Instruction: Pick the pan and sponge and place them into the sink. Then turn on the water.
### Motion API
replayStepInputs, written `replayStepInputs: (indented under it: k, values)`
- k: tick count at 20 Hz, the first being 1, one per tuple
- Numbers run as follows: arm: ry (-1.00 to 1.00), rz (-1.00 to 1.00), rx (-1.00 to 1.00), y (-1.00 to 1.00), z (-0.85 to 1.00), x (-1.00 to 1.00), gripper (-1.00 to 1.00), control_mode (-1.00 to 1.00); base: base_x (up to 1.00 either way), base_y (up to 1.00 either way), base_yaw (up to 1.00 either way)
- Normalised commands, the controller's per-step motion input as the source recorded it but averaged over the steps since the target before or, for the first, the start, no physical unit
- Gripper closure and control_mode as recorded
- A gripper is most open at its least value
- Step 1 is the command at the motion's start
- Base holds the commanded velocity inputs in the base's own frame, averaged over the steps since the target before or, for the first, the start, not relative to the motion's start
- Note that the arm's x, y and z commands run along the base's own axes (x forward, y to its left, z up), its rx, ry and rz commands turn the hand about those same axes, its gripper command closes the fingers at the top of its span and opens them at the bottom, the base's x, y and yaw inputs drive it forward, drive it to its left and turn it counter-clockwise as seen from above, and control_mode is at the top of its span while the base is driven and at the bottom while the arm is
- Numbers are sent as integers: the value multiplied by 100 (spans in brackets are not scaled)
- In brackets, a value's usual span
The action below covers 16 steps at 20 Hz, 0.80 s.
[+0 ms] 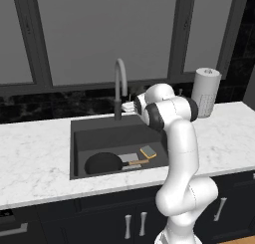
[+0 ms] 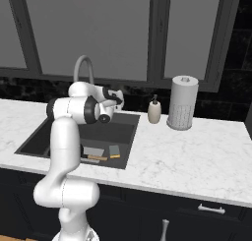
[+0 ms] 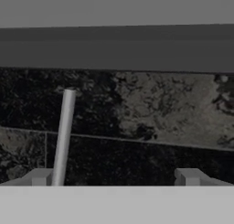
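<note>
- pan [image 1: 103, 163] and sponge [image 1: 148, 151] lie in sink [image 1: 79, 133]; pan near-left, sponge to its right
- gripper [image 3: 116, 175] spread wide, holding nothing, raised behind the basin facing faucet [image 1: 119, 83]
- risk: fingers strike the spout and miss the side lever, so no water

Sponge [image 2: 114, 151] lay in the sink [image 2: 129, 139] beside the drain plate [image 2: 93, 151]. Gripper [image 2: 119, 98] sat near the faucet [image 2: 82, 67], jaws open.

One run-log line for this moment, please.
pan: in sink | sponge: in sink | end effector: open, empty, at faucet | water: off
</note>
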Motion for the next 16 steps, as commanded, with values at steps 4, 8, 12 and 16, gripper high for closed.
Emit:
replayStepInputs:
  k: [4,8,12,16]
  values:
    - [0,-13,13,-73,0,0,-100,-100,0,0,0]
    - [0,-12,18,-83,0,0,-100,-100,0,0,0]
    - [0,-10,20,-79,0,-3,-100,-100,0,0,0]
    - [0,-10,20,-75,0,-11,-100,-100,0,0,0]
